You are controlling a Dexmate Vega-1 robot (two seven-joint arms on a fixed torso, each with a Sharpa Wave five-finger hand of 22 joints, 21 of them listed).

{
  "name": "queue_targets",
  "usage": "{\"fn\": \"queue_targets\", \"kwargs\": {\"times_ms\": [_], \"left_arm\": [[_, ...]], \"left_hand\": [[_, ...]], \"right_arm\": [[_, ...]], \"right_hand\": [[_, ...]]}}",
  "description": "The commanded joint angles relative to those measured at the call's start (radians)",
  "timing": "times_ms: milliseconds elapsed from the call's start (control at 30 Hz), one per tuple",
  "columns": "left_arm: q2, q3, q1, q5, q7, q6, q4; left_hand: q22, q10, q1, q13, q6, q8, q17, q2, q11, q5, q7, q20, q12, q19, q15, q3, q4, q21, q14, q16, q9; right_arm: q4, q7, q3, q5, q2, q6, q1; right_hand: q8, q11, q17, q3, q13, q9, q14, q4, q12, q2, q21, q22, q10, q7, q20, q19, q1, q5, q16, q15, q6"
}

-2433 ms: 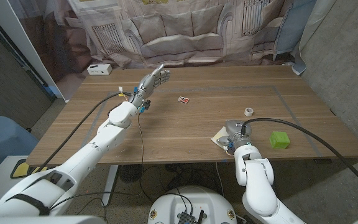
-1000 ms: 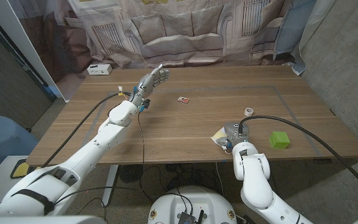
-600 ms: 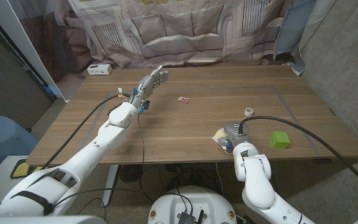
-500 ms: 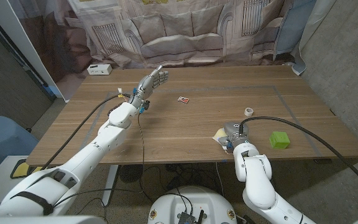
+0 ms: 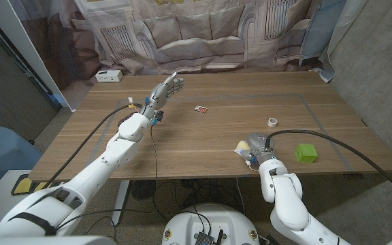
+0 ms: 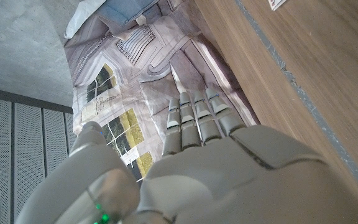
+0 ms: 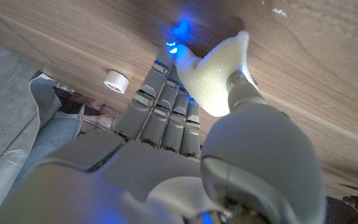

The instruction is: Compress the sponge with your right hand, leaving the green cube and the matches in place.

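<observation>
A pale yellow sponge (image 5: 240, 148) lies near the table's front edge, right of the middle. My right hand (image 5: 258, 145) grips it. In the right wrist view the sponge (image 7: 213, 73) is squeezed between the thumb (image 7: 244, 86) and the fingers (image 7: 166, 93), and one corner sticks out. The green cube (image 5: 306, 152) stands on the table a little to the right of that hand. The matches (image 5: 200, 108) lie flat near the table's middle, well apart from both hands. My left hand (image 5: 168, 87) hovers over the far left part of the table with fingers straight and together, holding nothing.
A small roll of white tape (image 5: 272, 122) lies just beyond the right hand and is also visible as a tape roll (image 7: 114, 79) in the right wrist view. A white box (image 5: 107, 75) sits at the far left corner. A curtain hangs behind the wooden table (image 5: 203, 139).
The right hand has shifted slightly toward the front edge and closed tighter on the sponge, whose left corner now sticks out. The left arm, cube and matches have not moved.
</observation>
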Motion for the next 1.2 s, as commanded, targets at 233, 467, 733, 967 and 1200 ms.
{"fn": "queue_targets", "kwargs": {"times_ms": [233, 467, 733, 967, 1200], "left_arm": [[0.005, -0.005, 0.015, 0.004, 0.015, 0.0, -0.026], [0.005, -0.006, 0.018, 0.003, 0.02, 0.004, -0.03], [0.002, -0.005, 0.017, 0.006, 0.022, 0.003, -0.028], [-0.002, -0.003, 0.014, 0.01, 0.026, 0.001, -0.027], [-0.003, 0.002, 0.009, 0.016, 0.028, 0.007, -0.029]], "left_hand": [[0.006, 0.005, 0.0, 0.003, 0.01, -0.003, 0.006, 0.009, 0.003, -0.003, 0.0, 0.001, -0.005, 0.007, -0.001, 0.002, -0.002, -0.001, 0.009, -0.002, 0.005], [0.006, 0.004, -0.001, 0.003, 0.011, -0.003, 0.006, 0.01, 0.001, -0.003, -0.001, 0.001, -0.005, 0.007, -0.002, 0.002, -0.002, -0.001, 0.01, -0.002, 0.005], [0.006, 0.004, -0.001, 0.003, 0.01, -0.003, 0.006, 0.01, 0.003, -0.003, 0.0, 0.001, -0.005, 0.008, -0.002, 0.002, -0.003, -0.001, 0.009, -0.003, 0.005], [0.006, 0.004, -0.001, 0.003, 0.01, -0.003, 0.006, 0.01, 0.001, -0.003, 0.002, 0.001, -0.006, 0.008, -0.001, 0.002, -0.004, -0.001, 0.009, -0.003, 0.005], [0.006, 0.005, -0.001, 0.003, 0.01, -0.003, 0.006, 0.011, 0.001, -0.003, 0.001, 0.001, -0.006, 0.008, -0.001, 0.002, -0.004, -0.001, 0.009, -0.003, 0.005]], "right_arm": [[-0.052, -0.128, 0.002, 0.077, -0.065, -0.023, -0.01], [-0.062, -0.161, 0.005, 0.103, -0.082, -0.023, -0.01], [-0.081, -0.23, 0.011, 0.099, -0.093, -0.037, -0.025], [-0.104, -0.279, 0.029, 0.118, -0.104, -0.037, -0.042], [-0.127, -0.305, 0.049, 0.149, -0.121, -0.028, -0.054]], "right_hand": [[0.007, -0.006, 0.014, 0.009, 0.004, 0.003, 0.024, 0.001, 0.004, 0.003, 0.014, 0.004, 0.026, -0.004, -0.008, 0.016, 0.032, -0.004, 0.017, -0.064, 0.02], [0.009, -0.009, 0.021, 0.01, 0.004, 0.003, 0.037, 0.002, 0.005, 0.009, 0.021, 0.006, 0.041, -0.008, -0.014, 0.023, 0.045, -0.007, 0.025, -0.068, 0.036], [0.008, -0.011, 0.02, 0.008, 0.004, 0.003, 0.038, 0.004, 0.002, 0.008, 0.023, 0.007, 0.042, -0.008, -0.015, 0.024, 0.048, -0.009, 0.023, -0.069, 0.041], [0.006, -0.011, 0.022, 0.007, 0.004, 0.003, 0.036, 0.006, 0.0, 0.008, 0.024, 0.007, 0.04, -0.008, -0.015, 0.022, 0.049, -0.01, 0.022, -0.071, 0.039], [0.001, -0.011, 0.024, 0.005, 0.004, 0.003, 0.034, 0.009, -0.005, 0.009, 0.026, 0.008, 0.038, -0.011, -0.017, 0.019, 0.052, -0.011, 0.02, -0.072, 0.035]]}}
